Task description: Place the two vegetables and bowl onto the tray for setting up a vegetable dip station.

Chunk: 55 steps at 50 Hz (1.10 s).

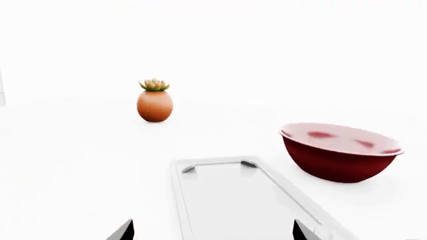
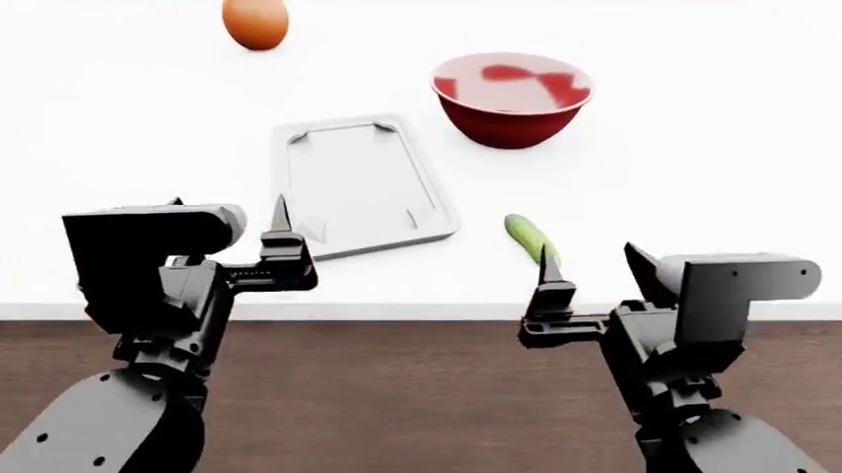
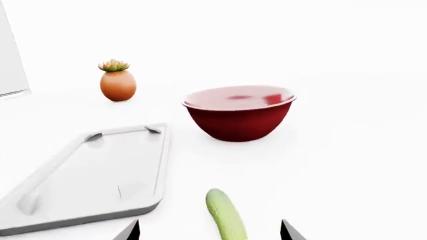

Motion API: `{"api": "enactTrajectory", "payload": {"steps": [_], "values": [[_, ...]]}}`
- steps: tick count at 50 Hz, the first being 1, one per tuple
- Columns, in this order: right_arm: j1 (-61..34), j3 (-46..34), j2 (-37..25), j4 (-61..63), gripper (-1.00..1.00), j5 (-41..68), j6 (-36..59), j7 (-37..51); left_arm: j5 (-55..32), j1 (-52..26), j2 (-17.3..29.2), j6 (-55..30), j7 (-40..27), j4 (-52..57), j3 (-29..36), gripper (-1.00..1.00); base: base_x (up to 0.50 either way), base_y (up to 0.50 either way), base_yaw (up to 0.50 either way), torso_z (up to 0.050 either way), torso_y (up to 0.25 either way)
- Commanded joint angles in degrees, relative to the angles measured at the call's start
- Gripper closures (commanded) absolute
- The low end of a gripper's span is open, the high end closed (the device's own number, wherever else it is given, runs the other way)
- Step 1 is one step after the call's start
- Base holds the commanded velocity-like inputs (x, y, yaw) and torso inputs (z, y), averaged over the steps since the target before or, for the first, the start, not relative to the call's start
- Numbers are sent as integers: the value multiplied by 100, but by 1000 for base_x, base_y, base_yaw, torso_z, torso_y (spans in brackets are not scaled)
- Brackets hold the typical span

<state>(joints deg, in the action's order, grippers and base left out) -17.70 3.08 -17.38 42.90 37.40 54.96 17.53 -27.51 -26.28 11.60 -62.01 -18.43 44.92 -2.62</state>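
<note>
The white tray (image 2: pixel 355 182) lay flat on the white table (image 2: pixel 684 148), nothing on it. The deep red bowl (image 2: pixel 511 99) stood just beyond the tray's far right corner, apart from it. The green cucumber (image 2: pixel 526 236) lay on the table to the right of the tray's near corner, close to the table's front edge. The carrot did not show in any view.

The right gripper (image 2: pixel 593 271) hovered at the table's front edge with its jaws spread wide and holding nothing; the cucumber (image 3: pixel 227 217) lay just ahead of it, in line with the gap between its fingertips. The left gripper (image 2: pixel 290 232) hung over the tray's near edge, its fingers also parted and empty, the tray (image 1: pixel 233 200) stretching away in front of it. The potted plant (image 1: pixel 155 101) stood well behind the tray.
</note>
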Motion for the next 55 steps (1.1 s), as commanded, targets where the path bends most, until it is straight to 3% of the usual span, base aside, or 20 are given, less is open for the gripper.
{"api": "enactTrajectory", "payload": {"steps": [1, 4, 9, 11, 12, 13, 19, 41, 49, 50, 55], "values": [[-1767, 803, -132, 336, -100, 1844, 2718, 508, -1075, -1867, -10, -2693, -268, 352, -937, -100, 0, 0, 0, 0, 0], [-2060, 969, -83, 264, -100, 2174, 3050, 614, -1952, -2018, 236, -2792, -771, 79, -1022, -100, 0, 0, 0, 0, 0], [-2526, 1323, -1, -150, -100, 2799, 3459, 987, -4808, -2995, 1297, -2777, -2964, -976, -657, -100, 0, 0, 0, 0, 0], [-2947, 1174, -303, -530, -100, 3739, 3484, 1653, -6072, -3666, 1591, -2760, -4003, -1587, -463, -100, 0, 0, 0, 0, 0], [-3030, 1159, -376, -627, -100, 4047, 3462, 1845, -6335, -3770, 1675, -2716, -4210, -1682, -377, -100, 0, 0, 0, 0, 0], [-3198, 1153, -473, -782, -100, 4421, 3456, 2119, -6236, -3584, 1750, -2647, -4029, -1543, -396, -100, 0, 0, 0, 0, 0], [-3399, 827, -855, -1069, -100, 5365, 3303, 2860, -6972, -3646, 2056, -2549, -4367, -1731, -152, -100, 0, 0, 0, 0, 0], [-3228, 593, -1208, -1066, -100, 5590, 2918, 2964, -8511, -4185, 3108, -2010, -5402, -2432, 624, -100, 345, 0, 0, 0, 0], [-3144, 556, -1294, -1022, -100, 5524, 2806, 2968, -10027, -4061, 4113, -1490, -5917, -2818, 1059, -100, 0, 0, 0, 0, 0], [-3131, 546, -1296, -1016, -100, 5503, 2795, 2950, -9901, -4277, 4093, -1728, -5666, -3173, 1100, -100, 0, 0, 0, 0, 0], [-3095, 519, -1336, -1019, -100, 5478, 2732, 2933, -10985, -4877, 4690, -1684, -5911, -3619, 1941, -100, 0, 0, 0, 0, 0]]}}
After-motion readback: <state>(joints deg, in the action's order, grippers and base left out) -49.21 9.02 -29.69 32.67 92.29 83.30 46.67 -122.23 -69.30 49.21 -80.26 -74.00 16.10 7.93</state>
